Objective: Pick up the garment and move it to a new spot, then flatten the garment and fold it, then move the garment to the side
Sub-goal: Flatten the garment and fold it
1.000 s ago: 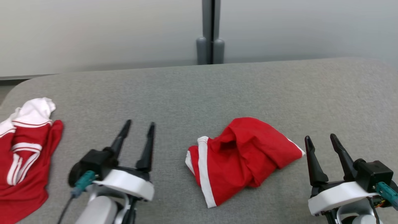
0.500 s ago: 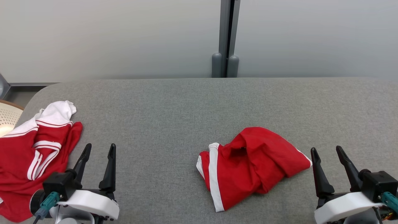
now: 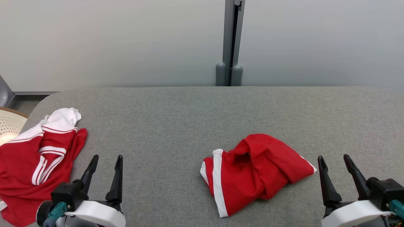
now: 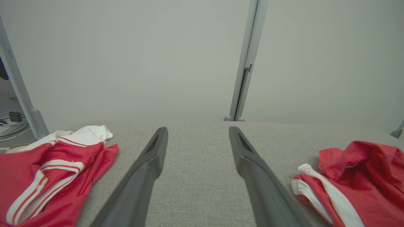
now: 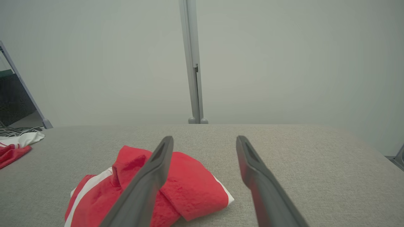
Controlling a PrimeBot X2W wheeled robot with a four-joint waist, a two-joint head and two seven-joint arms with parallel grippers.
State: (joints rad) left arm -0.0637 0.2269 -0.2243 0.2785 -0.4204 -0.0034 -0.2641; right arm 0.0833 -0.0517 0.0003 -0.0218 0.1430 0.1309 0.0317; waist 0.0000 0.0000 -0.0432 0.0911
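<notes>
A red garment (image 3: pixel 255 171) with a white side stripe lies bunched on the grey fabric table (image 3: pixel 176 119), a little right of centre. My left gripper (image 3: pixel 107 157) hovers open at the near left, well apart from the garment, nothing between its fingers. My right gripper (image 3: pixel 333 157) stands open just right of the garment's right corner, not touching it. In the left wrist view the open left gripper (image 4: pixel 198 129) points at bare table, with the garment (image 4: pixel 363 176) off to the right. In the right wrist view the garment (image 5: pixel 189 186) lies partly behind the left finger of the open right gripper (image 5: pixel 205 138).
A second red-and-white garment (image 3: pixel 34 157) lies crumpled at the table's left edge, close to the left gripper. A cream perforated basket (image 3: pixel 8 126) sits beyond that edge. A grey post (image 3: pixel 229 44) and pale wall stand behind the table.
The head camera has shifted, so the whole picture moved. My left gripper has drawn back toward the near left edge, still open. The right gripper and both garments have stayed put.
</notes>
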